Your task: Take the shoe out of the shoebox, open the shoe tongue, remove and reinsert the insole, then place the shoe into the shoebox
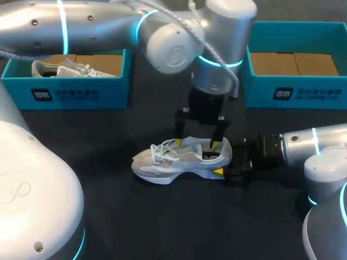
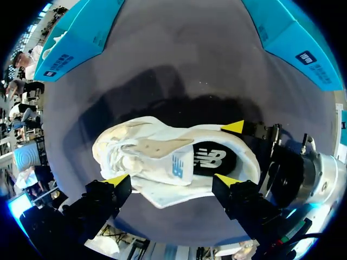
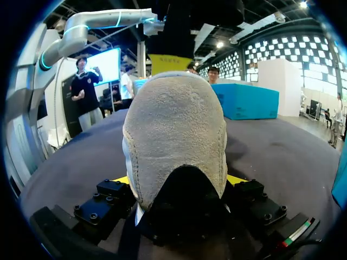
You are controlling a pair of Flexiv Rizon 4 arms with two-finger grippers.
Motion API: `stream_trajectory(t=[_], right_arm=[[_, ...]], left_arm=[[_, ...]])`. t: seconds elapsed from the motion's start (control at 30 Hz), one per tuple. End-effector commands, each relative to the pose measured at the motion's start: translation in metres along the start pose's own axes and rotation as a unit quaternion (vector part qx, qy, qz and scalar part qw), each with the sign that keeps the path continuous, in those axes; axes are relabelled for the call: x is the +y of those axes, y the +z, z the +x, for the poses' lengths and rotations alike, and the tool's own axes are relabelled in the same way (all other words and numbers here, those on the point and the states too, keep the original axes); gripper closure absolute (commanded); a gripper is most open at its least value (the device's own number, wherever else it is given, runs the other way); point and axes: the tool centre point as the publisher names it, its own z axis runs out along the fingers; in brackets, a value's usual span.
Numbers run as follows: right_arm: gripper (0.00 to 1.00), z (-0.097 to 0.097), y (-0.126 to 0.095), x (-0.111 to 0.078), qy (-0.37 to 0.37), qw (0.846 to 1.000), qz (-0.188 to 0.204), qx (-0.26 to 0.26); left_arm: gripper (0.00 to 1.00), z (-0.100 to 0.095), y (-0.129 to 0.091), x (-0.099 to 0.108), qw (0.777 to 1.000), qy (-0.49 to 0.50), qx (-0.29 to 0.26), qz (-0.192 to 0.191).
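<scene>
A dark table (image 1: 162,216) carries everything here. In the middle of it the shoe (image 1: 181,160) stands on its sole, out of any box, its long axis running across the table with the toe toward my left and the heel toward my right. Its mouth faces up, and the dark insole (image 2: 211,158) shows inside, behind the tongue (image 2: 162,147). The right gripper (image 3: 179,181) is clenched on the heel from behind, one yellow tip on each side, so that arm lies in line with the shoe's length. The left gripper (image 1: 197,142) hangs above the mouth, pointing down, its fingers spread and gripping nothing. They are set along the shoe's length, one near the laces, one at the heel end of the opening; whether that tip is inside the mouth I cannot tell. I judge the left arm best placed to reach tongue or insole, just below it, while the right steadies. Farther back stand the left box (image 1: 65,92), with another shoe (image 1: 59,69) in it, and the right box (image 1: 293,92).
</scene>
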Motion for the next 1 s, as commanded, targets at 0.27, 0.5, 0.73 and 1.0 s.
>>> stream_trajectory(t=[0.27, 0.5, 0.73, 1.0], right_arm=[[1.0, 0.0, 0.0, 0.001, 0.0, 1.0, 0.001, -0.001], [1.0, 0.0, 0.0, 0.001, 0.0, 1.0, 0.001, -0.001], [1.0, 0.0, 0.0, 0.001, 0.0, 1.0, 0.001, -0.001], [1.0, 0.0, 0.0, 0.001, 0.0, 1.0, 0.001, -0.001]], left_arm=[[0.0, 0.007, 0.014, -0.005, 0.999, -0.009, -0.048, -0.001], [0.0, 0.006, 0.024, -0.007, 0.998, -0.016, -0.057, -0.001], [0.0, 0.005, 0.037, -0.008, 0.997, -0.019, -0.072, -0.005], [0.0, -0.009, 0.045, -0.005, 0.996, -0.022, -0.09, -0.018]])
